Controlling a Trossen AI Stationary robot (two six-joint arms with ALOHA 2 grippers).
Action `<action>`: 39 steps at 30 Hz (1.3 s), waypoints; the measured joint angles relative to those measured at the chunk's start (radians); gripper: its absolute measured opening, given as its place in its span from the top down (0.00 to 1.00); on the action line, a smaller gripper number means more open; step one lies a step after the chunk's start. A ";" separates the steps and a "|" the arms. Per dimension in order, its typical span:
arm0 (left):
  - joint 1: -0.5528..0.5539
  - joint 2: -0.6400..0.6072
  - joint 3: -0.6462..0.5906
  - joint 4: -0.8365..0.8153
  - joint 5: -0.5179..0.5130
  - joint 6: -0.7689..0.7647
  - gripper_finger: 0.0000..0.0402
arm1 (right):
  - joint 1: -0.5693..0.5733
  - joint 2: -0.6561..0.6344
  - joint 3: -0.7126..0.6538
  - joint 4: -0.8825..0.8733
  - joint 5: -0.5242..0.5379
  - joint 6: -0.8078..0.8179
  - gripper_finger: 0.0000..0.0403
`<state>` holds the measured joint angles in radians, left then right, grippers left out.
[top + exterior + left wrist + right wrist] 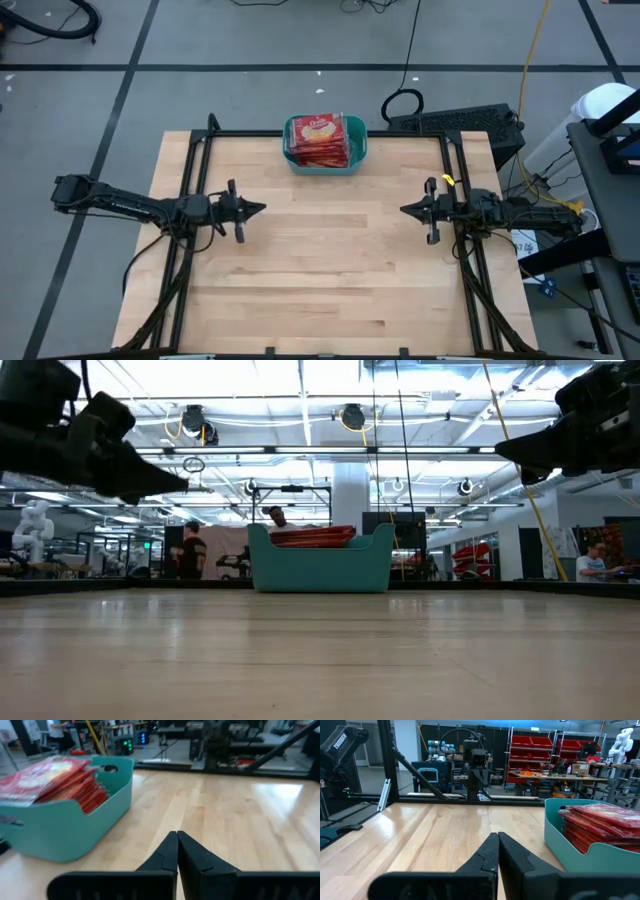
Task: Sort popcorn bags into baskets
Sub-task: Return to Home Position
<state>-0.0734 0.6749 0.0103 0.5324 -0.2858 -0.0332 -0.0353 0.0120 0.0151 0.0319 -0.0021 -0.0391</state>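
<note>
A stack of red popcorn bags [324, 139] with a cream label on top lies inside the teal basket [357, 160], which stands at the middle of the table's far edge. The stack rises above the basket's rim [312, 536]. The wrist views show the bags [55, 779] [602, 822] and the basket wall [60, 827] [565, 840]. My left gripper [262, 208] [177, 836] hovers shut over the table's left half, pointing right. My right gripper [403, 209] [498, 836] hovers shut over the right half, pointing left. Both are well clear of the basket.
A black frame [320, 134] runs along the table's far edge and down both sides. Bare wood [330, 260] lies between and in front of the two grippers. Cables and a black box [470, 122] sit beyond the far right corner. People stand in the room behind.
</note>
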 joint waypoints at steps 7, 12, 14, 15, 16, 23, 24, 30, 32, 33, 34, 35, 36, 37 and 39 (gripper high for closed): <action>-0.030 -0.027 -0.001 -0.059 -0.056 0.013 0.99 | 0.000 0.000 0.000 0.000 0.000 0.000 1.00; -0.038 -0.047 -0.001 -0.117 -0.058 0.026 1.00 | 0.000 0.000 0.000 0.001 0.000 0.000 1.00; -0.040 -0.059 -0.001 -0.119 -0.056 0.047 1.00 | 0.000 0.000 0.000 0.001 0.000 0.000 1.00; -0.040 -0.067 -0.001 -0.120 -0.055 0.056 1.00 | 0.000 0.000 0.000 0.001 0.000 0.000 1.00; -0.040 -0.075 -0.001 -0.123 -0.047 0.064 1.00 | 0.000 0.000 0.000 0.001 0.000 0.000 1.00; -0.036 -0.168 -0.001 -0.203 0.025 0.115 1.00 | 0.000 0.000 0.000 0.001 0.000 0.000 1.00; -0.034 -0.188 -0.001 -0.213 0.034 0.120 1.00 | 0.000 0.000 0.000 0.001 0.000 0.000 1.00; 0.018 -0.311 0.000 -0.278 0.142 0.140 1.00 | 0.000 0.000 0.000 0.001 0.000 0.000 1.00; 0.042 -0.343 0.000 -0.309 0.184 0.141 1.00 | 0.000 0.000 0.000 0.001 0.000 0.000 1.00; 0.054 -0.359 0.000 -0.324 0.209 0.141 0.99 | 0.000 0.000 0.000 0.001 0.000 0.001 1.00; 0.067 -0.373 0.000 -0.336 0.230 0.140 0.99 | 0.000 0.000 0.000 0.001 0.000 0.000 1.00; 0.078 -0.387 0.000 -0.346 0.245 0.137 0.99 | 0.000 0.000 0.000 0.001 0.000 0.000 1.00; 0.090 -0.400 0.000 -0.357 0.257 0.134 0.99 | 0.000 0.000 0.000 0.001 0.000 0.000 1.00; 0.099 -0.410 0.000 -0.369 0.267 0.129 1.00 | 0.000 0.000 0.000 0.001 0.000 0.000 1.00; 0.114 -0.432 0.000 -0.401 0.276 0.126 1.00 | 0.000 0.000 0.000 0.001 0.000 0.001 1.00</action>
<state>0.0408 0.2429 0.0101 0.1317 -0.0101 0.0932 -0.0354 0.0120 0.0151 0.0330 -0.0018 -0.0386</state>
